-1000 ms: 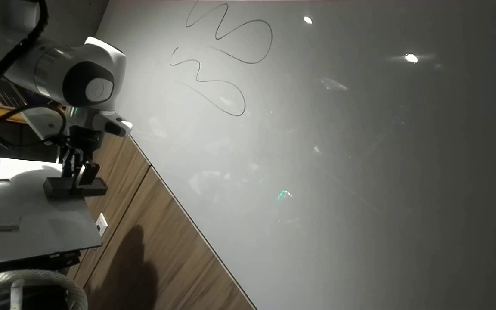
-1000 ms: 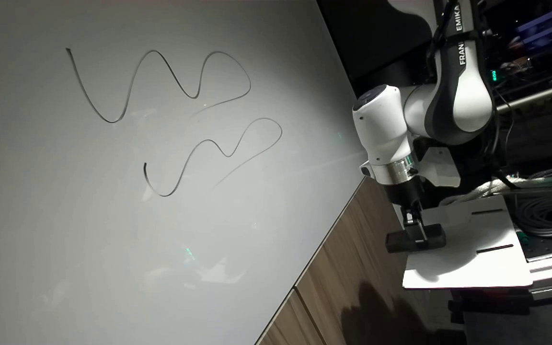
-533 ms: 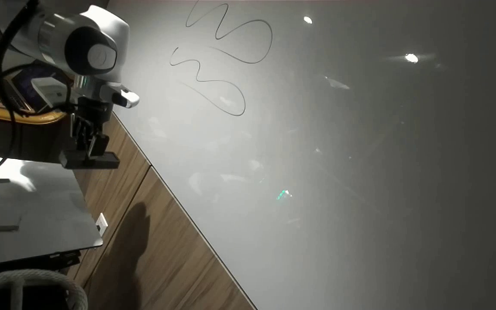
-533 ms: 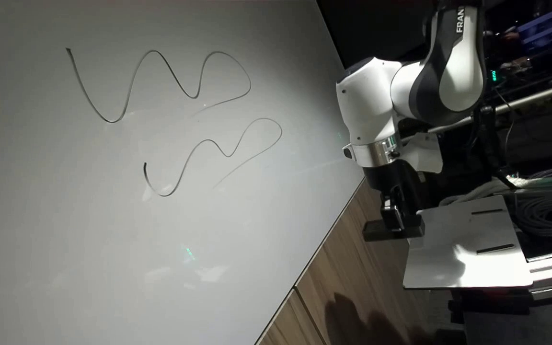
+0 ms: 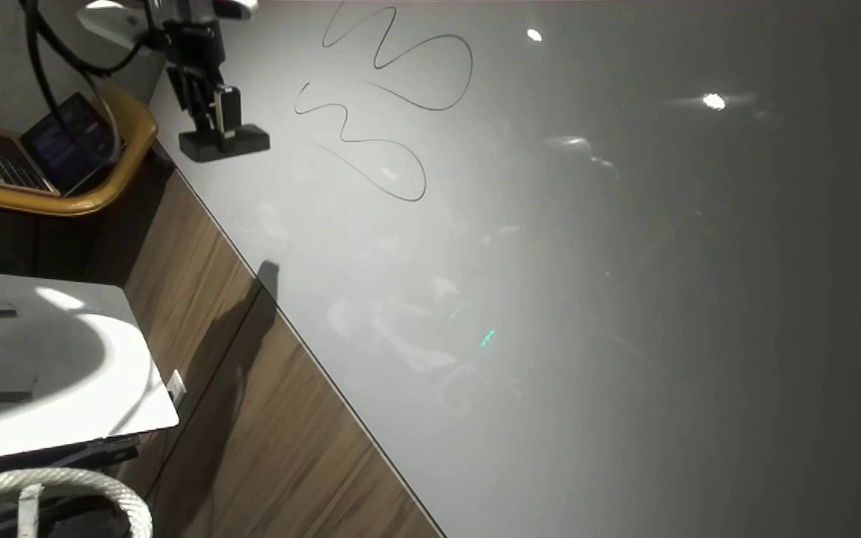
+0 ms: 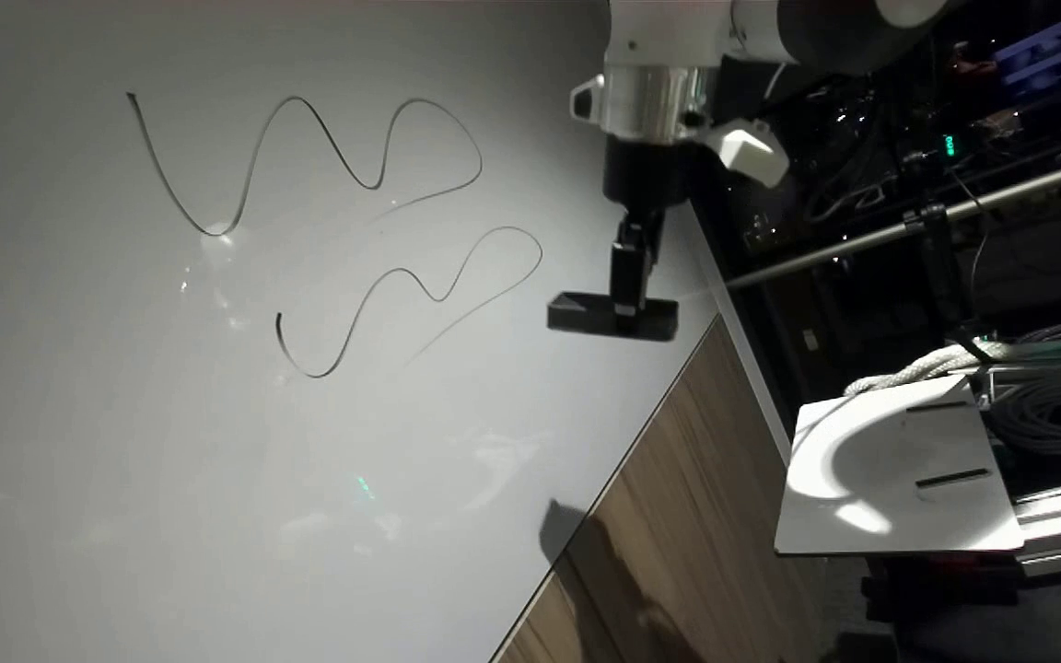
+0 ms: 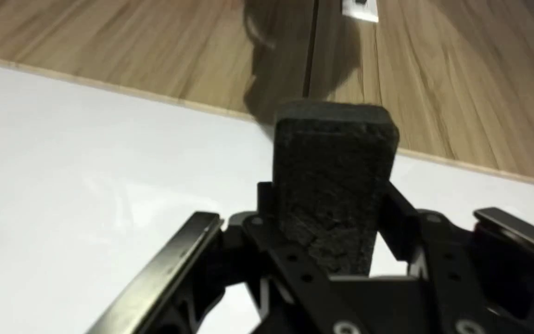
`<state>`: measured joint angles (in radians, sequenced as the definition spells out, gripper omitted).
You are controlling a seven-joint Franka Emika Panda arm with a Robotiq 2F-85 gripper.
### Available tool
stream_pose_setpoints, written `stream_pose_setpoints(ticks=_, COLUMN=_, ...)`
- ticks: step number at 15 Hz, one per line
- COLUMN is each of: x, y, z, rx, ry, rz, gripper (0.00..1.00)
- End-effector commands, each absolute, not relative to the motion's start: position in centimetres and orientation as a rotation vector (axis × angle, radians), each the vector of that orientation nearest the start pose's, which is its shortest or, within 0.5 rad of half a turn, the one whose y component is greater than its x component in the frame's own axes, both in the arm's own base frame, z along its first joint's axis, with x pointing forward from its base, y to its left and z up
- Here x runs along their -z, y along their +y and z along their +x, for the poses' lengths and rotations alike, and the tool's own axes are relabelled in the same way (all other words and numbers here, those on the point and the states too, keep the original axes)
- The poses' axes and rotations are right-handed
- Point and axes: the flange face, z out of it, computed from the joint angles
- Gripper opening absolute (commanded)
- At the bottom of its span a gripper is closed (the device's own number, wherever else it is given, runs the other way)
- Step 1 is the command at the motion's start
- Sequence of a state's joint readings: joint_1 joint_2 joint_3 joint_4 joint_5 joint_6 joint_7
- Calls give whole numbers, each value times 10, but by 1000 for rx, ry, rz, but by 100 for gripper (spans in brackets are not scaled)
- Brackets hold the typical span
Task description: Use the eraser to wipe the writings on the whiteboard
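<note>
Black eraser [image 7: 334,171] is pinched btwn my fingers [image 7: 399,227], snug on both sides in the wrist view, so the grip looks OK. It hangs in front of the whiteboard [image 6: 217,460], near the lower edge, above the wooden panel [image 6: 710,451]. Long axis runs crosswise to the fingers, approx. level in both exterior views; in the wrist view I get it nearly end-on. Key bit for the next move: the lower squiggle [image 6: 402,270] lies left & a bit up from the eraser in an exterior view, w/ its loop near; the upper squiggle [image 6: 374,187] is higher & farther off. Can't tell for sure if eraser touches whiteboard. What I take for its shadow [image 6: 560,529] falls well apart from it, so prob. there's a gap to close. Both squiggles look unwiped, imo. Next I'd close in on the lower one, press flat, then sweep. Risk: eraser twists, b/c it's only held mid-length.
</note>
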<state>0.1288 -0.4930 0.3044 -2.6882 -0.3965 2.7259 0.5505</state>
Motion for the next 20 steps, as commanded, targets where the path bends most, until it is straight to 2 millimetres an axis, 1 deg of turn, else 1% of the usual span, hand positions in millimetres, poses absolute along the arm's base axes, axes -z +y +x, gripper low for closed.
stream_pose_setpoints(ticks=1, x=-528, y=217, z=368, rx=1292, ry=-346, rz=-2973, gripper=30)
stream_pose_setpoints(ticks=4, x=-607, y=244, z=380, rx=1507, ry=-365, rz=-2847, gripper=30)
stream_pose_setpoints(ticks=6, x=-656, y=256, z=392, rx=1619, ry=-363, rz=-2775, gripper=30)
stream_pose_setpoints(ticks=8, x=-696, y=261, z=411, rx=1700, ry=-356, rz=-2719, gripper=30)
stream_pose_setpoints(ticks=10, x=-722, y=266, z=434, rx=1747, ry=-341, rz=-2672, gripper=30)
stream_pose_setpoints(ticks=12, x=-733, y=274, z=464, rx=1755, ry=-330, rz=-2642, gripper=30)
stream_pose_setpoints(ticks=13, x=-734, y=280, z=478, rx=1755, ry=-333, rz=-2633, gripper=30)
stream_pose_setpoints(ticks=15, x=-727, y=292, z=503, rx=1738, ry=-348, rz=-2630, gripper=30)
stream_pose_setpoints(ticks=17, x=-710, y=311, z=521, rx=1707, ry=-369, rz=-2638, gripper=30)
stream_pose_setpoints(ticks=19, x=-690, y=329, z=536, rx=1693, ry=-391, rz=-2659, gripper=30)
stream_pose_setpoints(ticks=20, x=-677, y=338, z=544, rx=1679, ry=-405, rz=-2677, gripper=30)
